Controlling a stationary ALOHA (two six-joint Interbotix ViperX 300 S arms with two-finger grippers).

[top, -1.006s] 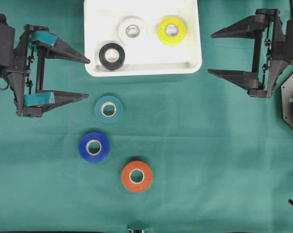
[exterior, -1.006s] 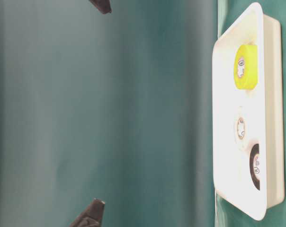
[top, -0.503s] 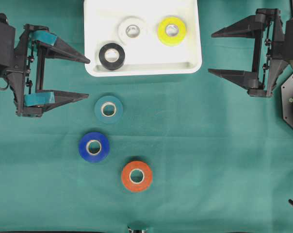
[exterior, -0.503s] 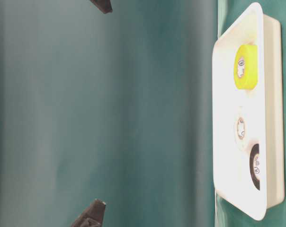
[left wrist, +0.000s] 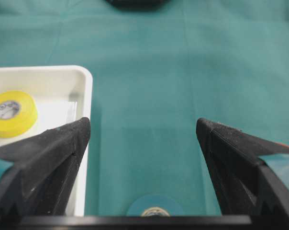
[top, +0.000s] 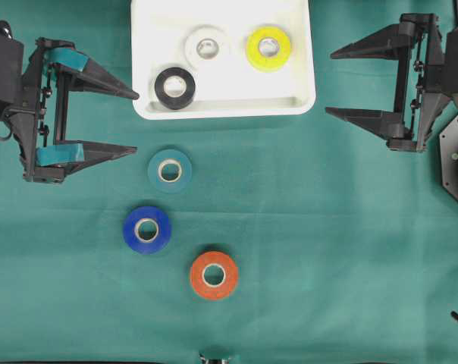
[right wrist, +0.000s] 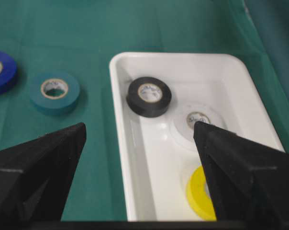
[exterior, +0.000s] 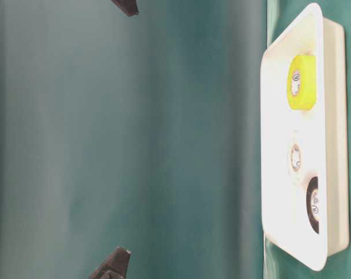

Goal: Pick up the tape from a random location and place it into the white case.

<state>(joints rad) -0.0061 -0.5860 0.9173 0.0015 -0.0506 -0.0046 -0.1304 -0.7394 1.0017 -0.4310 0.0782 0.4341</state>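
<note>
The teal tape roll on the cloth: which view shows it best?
The overhead view: the teal tape roll lies whole and unobstructed below the white case. The right wrist view also shows it whole, at an angle. The left wrist view catches only its top edge. The table-level view misses it.

Black pincers [top: 134, 123]; left one teal-padded.
</note>
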